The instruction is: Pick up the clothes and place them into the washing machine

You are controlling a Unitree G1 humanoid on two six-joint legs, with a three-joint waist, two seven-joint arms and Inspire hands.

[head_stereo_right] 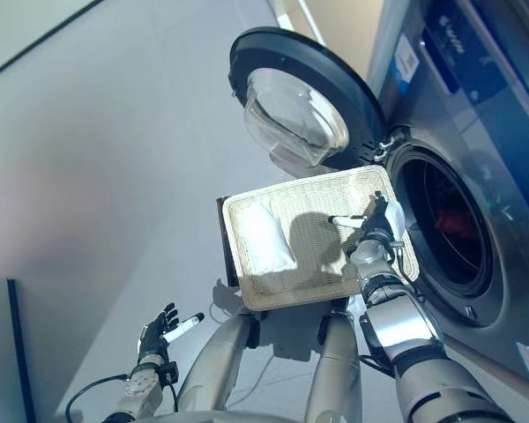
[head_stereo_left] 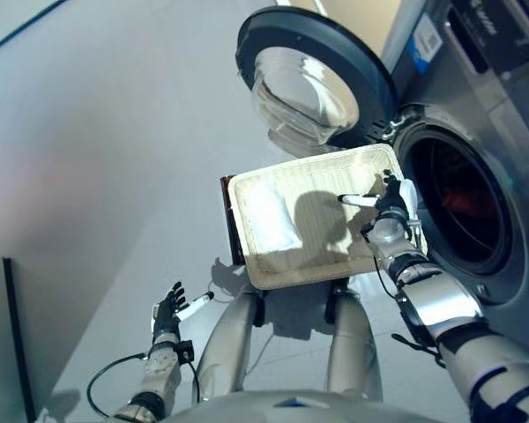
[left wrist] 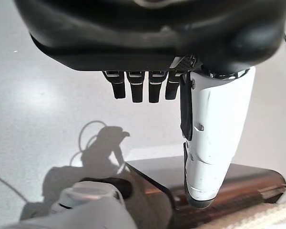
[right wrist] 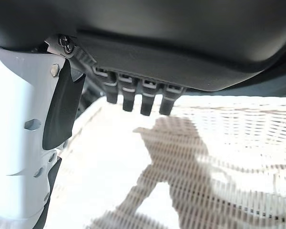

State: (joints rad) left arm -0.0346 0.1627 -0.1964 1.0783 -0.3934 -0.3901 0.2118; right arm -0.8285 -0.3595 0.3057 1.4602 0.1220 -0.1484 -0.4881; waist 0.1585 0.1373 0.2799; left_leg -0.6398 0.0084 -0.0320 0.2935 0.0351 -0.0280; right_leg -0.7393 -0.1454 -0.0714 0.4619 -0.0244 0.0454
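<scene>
Two hands are seen, neither holding anything. Nearest, the left hand (head_stereo_left: 168, 310) is held low at the robot's left side over the grey floor (head_stereo_left: 88, 159), fingers relaxed and apart, white-covered thumb stuck out; in its wrist view the fingers (left wrist: 139, 88) are seen loosely bent with nothing between them and the thumb. Further out, a cream woven basket (head_stereo_left: 353, 167) is set on a dark stand (head_stereo_left: 232, 225) just in front of the robot. A white garment (head_stereo_left: 269, 218) is laid in the basket's left half, flat on the weave. The right hand (head_stereo_left: 390, 204) is held over the basket's right edge, beside the drum opening, fingers loose and uncurled, thumb pointed toward the garment. The garment is well apart from those fingers (right wrist: 133, 98), with bare weave between them. Beyond, the washing machine (head_stereo_right: 476, 79) is stood with its round door (head_stereo_left: 313, 79) swung wide open. Something red (head_stereo_left: 467, 198) is seen inside the drum (head_stereo_left: 454, 207).
</scene>
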